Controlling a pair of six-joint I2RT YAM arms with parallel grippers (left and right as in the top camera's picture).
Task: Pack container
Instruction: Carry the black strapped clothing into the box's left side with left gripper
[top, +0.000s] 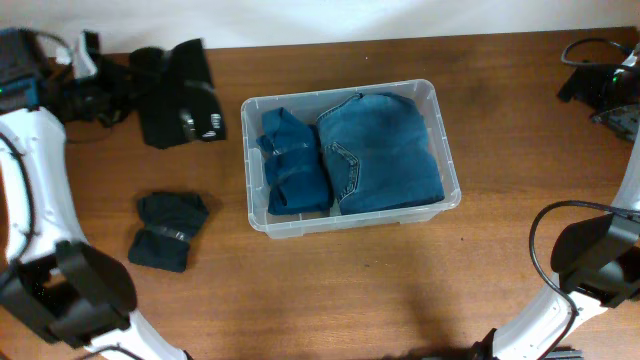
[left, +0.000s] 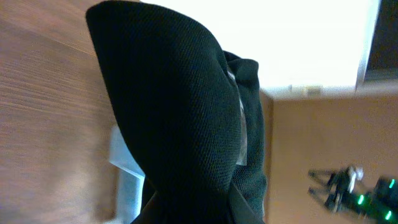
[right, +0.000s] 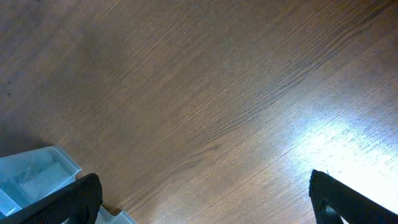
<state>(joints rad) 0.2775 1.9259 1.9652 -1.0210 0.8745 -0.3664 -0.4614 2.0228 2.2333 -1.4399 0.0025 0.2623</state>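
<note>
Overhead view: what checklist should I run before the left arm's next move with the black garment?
1. Left gripper shut on black garment: ok.
2. Garment lifted off the table: ok.
3. Table between garment and bin free of things: ok.
4. Bare floor left in bin: not ok; jeans and a smaller denim piece cover it.
5. Right gripper open, holding nothing: ok.
6. Second dark garment packed: not ok; it lies on the table.

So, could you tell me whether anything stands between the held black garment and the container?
Nothing visible does: only bare table lies between the black garment and the container. Inside, the small denim fold and the large denim fold cover most of its floor, so it would likely rest on them.
</note>
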